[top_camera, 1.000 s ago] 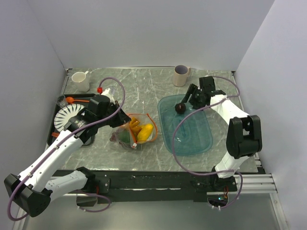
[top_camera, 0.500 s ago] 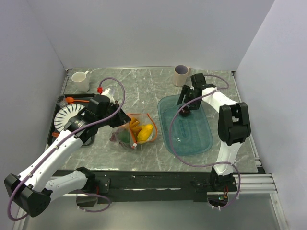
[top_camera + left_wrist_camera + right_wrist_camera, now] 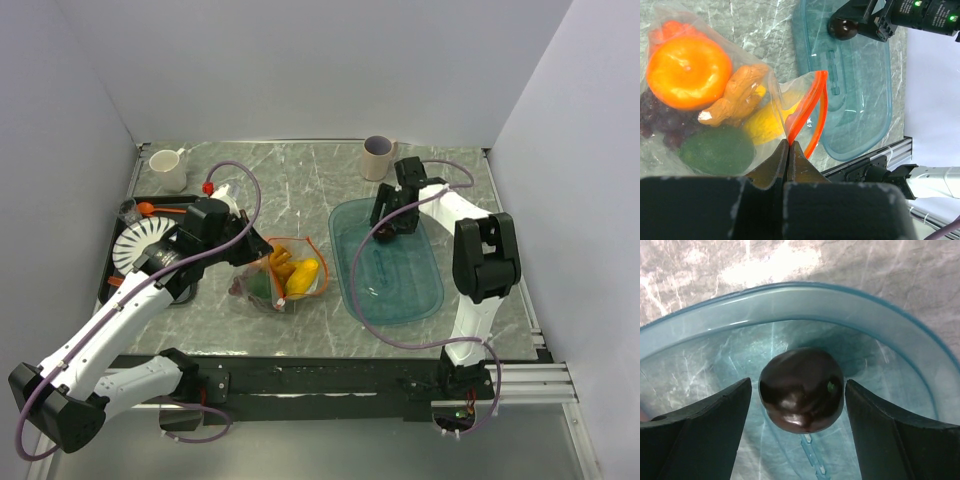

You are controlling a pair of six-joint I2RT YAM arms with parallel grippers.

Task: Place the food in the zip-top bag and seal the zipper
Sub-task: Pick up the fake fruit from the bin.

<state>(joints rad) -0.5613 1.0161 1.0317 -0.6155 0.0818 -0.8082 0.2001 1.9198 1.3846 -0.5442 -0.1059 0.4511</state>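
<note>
The zip-top bag (image 3: 287,272) lies at mid-table, its mouth with the orange-red zipper (image 3: 812,112) open toward the tray. It holds an orange (image 3: 687,70), a yellow fruit (image 3: 769,125), a green fruit (image 3: 715,150) and purple grapes (image 3: 654,120). My left gripper (image 3: 788,143) is shut on the bag's edge at the zipper; it also shows in the top view (image 3: 248,252). A dark round fruit (image 3: 801,389) lies in the teal tray (image 3: 890,335). My right gripper (image 3: 797,407) is open, one finger either side of the fruit with gaps; it also shows in the top view (image 3: 388,222).
The teal tray (image 3: 400,285) stands right of the bag. A beige cup (image 3: 378,157) and a white mug (image 3: 168,168) stand at the back. A white ribbed plate (image 3: 138,245) and an orange spoon (image 3: 148,208) sit on a dark tray at left.
My right gripper has moved left and down over the dark fruit, which now sits between its open fingers. The left arm and the bag have not moved.
</note>
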